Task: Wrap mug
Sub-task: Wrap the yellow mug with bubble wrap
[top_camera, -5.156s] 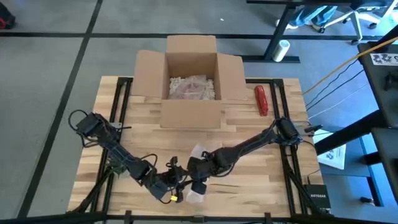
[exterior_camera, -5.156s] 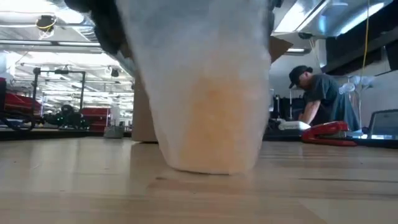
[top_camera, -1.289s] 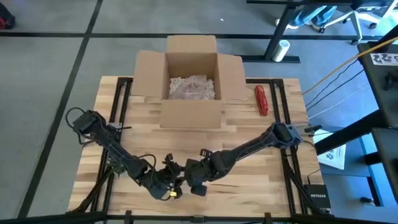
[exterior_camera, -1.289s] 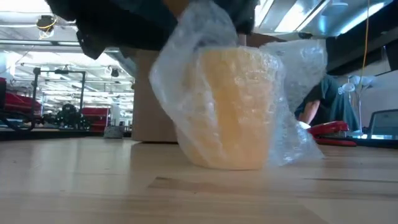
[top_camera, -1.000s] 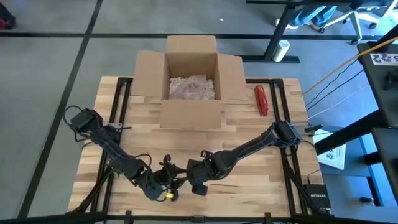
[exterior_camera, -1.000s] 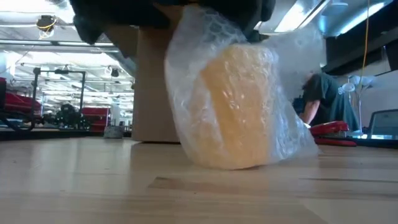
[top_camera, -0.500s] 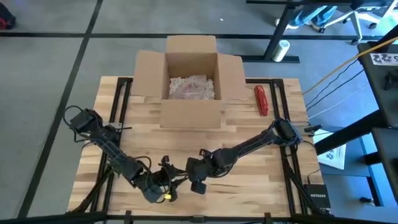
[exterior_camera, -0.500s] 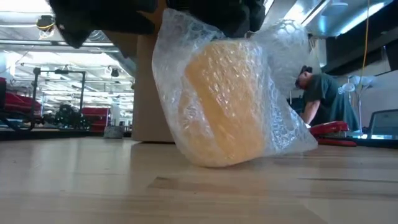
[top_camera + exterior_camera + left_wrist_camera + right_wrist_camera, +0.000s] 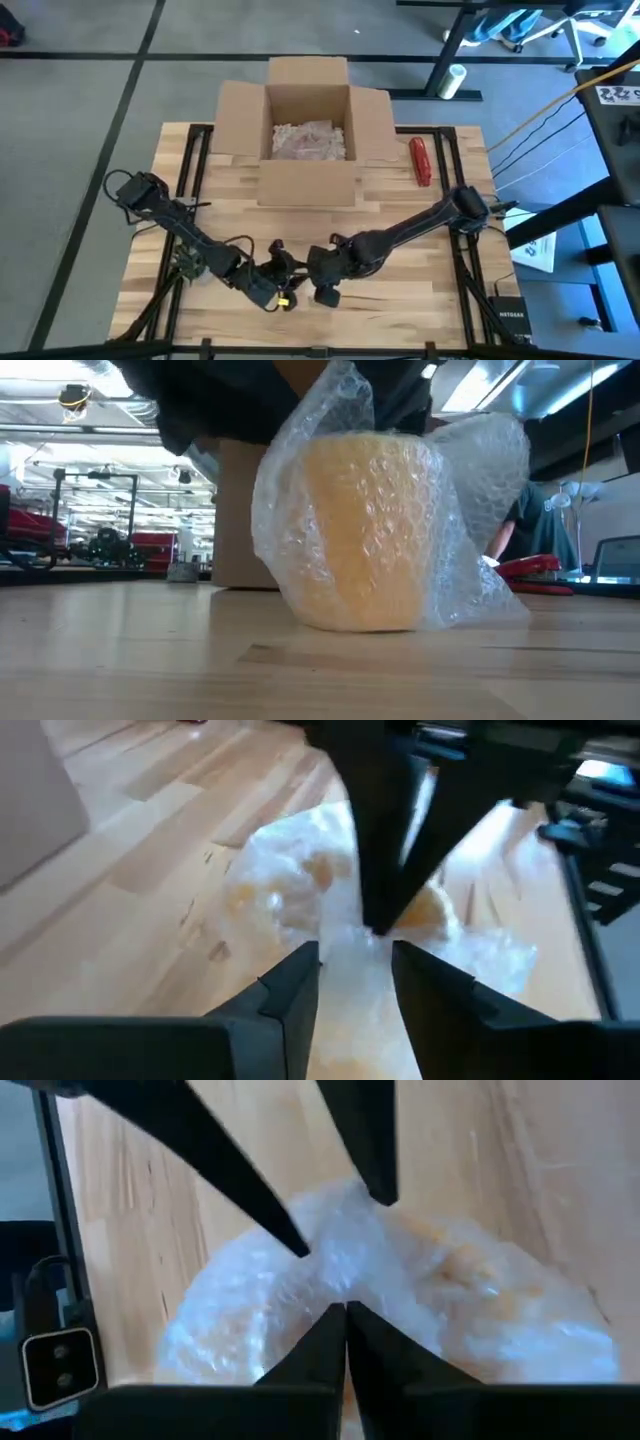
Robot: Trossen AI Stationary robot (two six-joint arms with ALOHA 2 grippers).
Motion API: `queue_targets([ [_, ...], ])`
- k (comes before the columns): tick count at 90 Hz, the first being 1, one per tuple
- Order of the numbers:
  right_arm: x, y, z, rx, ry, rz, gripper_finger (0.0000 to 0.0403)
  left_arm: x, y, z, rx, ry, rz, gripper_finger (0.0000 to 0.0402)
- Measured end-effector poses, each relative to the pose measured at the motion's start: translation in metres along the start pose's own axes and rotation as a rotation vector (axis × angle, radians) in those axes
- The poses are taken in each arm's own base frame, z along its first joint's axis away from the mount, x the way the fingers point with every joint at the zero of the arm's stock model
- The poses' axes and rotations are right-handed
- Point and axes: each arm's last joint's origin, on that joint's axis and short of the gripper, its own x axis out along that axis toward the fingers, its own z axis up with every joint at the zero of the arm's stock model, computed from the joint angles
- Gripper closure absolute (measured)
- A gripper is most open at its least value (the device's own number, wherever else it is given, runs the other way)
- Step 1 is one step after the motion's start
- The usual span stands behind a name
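Right gripper [image 9: 346,1312]: I hold it pinched shut on bubble wrap [image 9: 470,510].
Left gripper [image 9: 355,960]: parted around wrap.
Mug [image 9: 365,530]: upright, near edge.
Technique: I'd pull snug, without tipping.

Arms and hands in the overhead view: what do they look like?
Both arms are dark, slender and jointed, with black cables looping beside the left arm. The left hand has a small yellow mark by its tip. The right hand is all black. Wrist views show tapered, wedge-shaped black fingers.

A pale orange mug [image 9: 362,530] shows through clear bubble wrap [image 9: 470,500] (dotted all over) on the light-wood table [image 9: 120,650].
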Motion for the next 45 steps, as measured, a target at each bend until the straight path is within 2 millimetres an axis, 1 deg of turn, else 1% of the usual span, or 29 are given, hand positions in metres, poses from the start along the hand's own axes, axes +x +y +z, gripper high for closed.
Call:
queue_targets([
  [15, -0.017, -0.004, -0.007, 0.026, 0.043, -0.037, 0.0403, 0.015, 0.000, -0.001, 0.004, 0.005, -0.066, 0.0289],
  [25, -0.021, -0.004, -0.007, 0.033, 0.028, -0.050, 0.0403, 0.024, 0.003, -0.003, -0.012, 0.015, -0.084, 0.0289],
  [31, -0.020, -0.004, -0.008, 0.032, 0.042, -0.047, 0.0403, 0.028, 0.005, -0.004, -0.021, 0.022, -0.084, 0.0289],
  [37, -0.016, -0.005, -0.008, 0.034, 0.049, -0.049, 0.0403, 0.029, 0.006, -0.004, -0.022, 0.024, -0.084, 0.0289],
  [45, 0.000, -0.007, -0.013, 0.032, 0.080, -0.064, 0.0403, 0.029, 0.006, -0.003, -0.020, 0.021, -0.086, 0.0289],
])
